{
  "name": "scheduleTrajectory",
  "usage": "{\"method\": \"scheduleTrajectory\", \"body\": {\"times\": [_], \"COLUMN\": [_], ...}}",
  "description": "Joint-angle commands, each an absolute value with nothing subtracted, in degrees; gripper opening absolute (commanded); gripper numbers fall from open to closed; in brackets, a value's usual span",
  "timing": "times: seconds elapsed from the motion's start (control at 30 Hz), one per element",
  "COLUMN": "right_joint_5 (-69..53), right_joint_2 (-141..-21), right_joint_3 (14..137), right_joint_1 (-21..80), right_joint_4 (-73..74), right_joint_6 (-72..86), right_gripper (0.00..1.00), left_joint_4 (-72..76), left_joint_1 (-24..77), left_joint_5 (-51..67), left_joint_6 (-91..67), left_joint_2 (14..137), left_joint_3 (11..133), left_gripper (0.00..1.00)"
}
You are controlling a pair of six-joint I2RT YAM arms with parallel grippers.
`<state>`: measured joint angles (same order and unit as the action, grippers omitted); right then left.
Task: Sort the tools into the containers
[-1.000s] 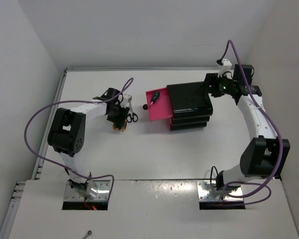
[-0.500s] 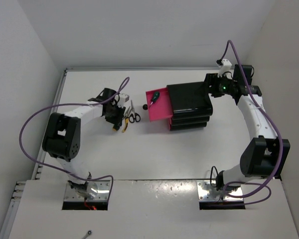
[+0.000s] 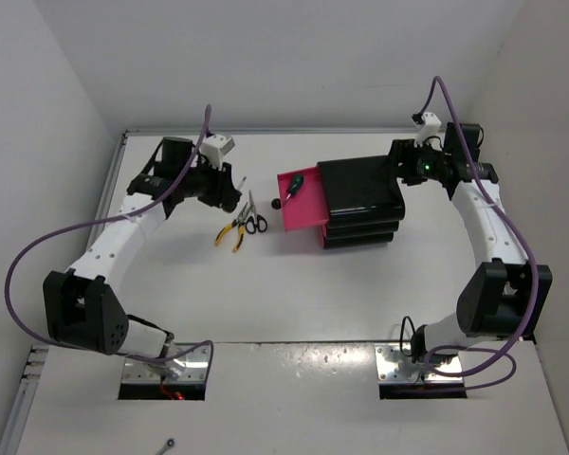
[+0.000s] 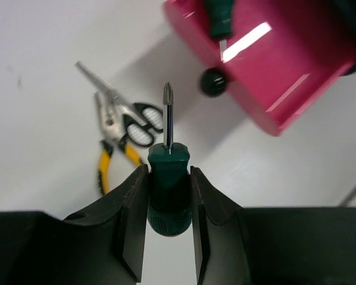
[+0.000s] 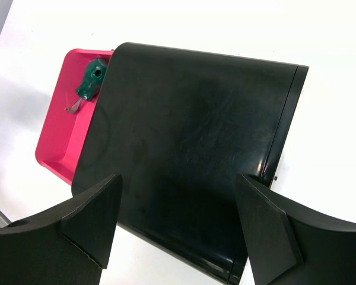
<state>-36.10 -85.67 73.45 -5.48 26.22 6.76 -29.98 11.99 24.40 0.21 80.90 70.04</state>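
Observation:
My left gripper [image 3: 233, 192] is shut on a stubby green-handled screwdriver [image 4: 168, 178] and holds it above the table, tip towards the open top pink drawer [image 3: 308, 216]. That drawer shows in the left wrist view [image 4: 285, 77] with its black knob [image 4: 212, 81]. Another green screwdriver [image 3: 295, 186] lies in it. Black-handled scissors [image 3: 253, 220] and yellow-handled pliers [image 3: 230, 232] lie on the table left of the drawer. My right gripper [image 3: 395, 163] is open and empty at the back of the black drawer box [image 3: 360, 194].
The two lower drawers stay shut in the box. White walls stand at the left, back and right of the table. In the right wrist view, the box top [image 5: 190, 136] fills the space between my open fingers [image 5: 95, 214].
My left gripper has risen off the table beside the pliers and scissors with the screwdriver in it. The right arm has not moved.

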Motion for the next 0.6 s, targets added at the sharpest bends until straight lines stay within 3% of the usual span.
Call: {"method": "scheduleTrajectory", "body": {"times": [0.0,0.27,0.57], "right_joint_5": [-36.47,-36.47,-36.47], "right_joint_2": [-83.14,-83.14,-83.14], "right_joint_3": [73.83,74.36,74.88], "right_joint_1": [-5.36,-5.36,-5.36], "right_joint_4": [24.17,24.7,25.22], "right_joint_6": [7.47,8.0,7.47], "right_gripper": [0.76,0.76,0.76], "left_joint_4": [-25.41,-19.44,-17.14], "left_joint_1": [14.83,25.21,29.53], "left_joint_5": [36.81,35.96,31.56], "left_joint_6": [-5.0,-9.75,-9.84], "left_joint_2": [77.79,83.57,90.79], "left_joint_3": [72.07,74.62,79.45], "left_gripper": [0.0,0.0,0.0]}}
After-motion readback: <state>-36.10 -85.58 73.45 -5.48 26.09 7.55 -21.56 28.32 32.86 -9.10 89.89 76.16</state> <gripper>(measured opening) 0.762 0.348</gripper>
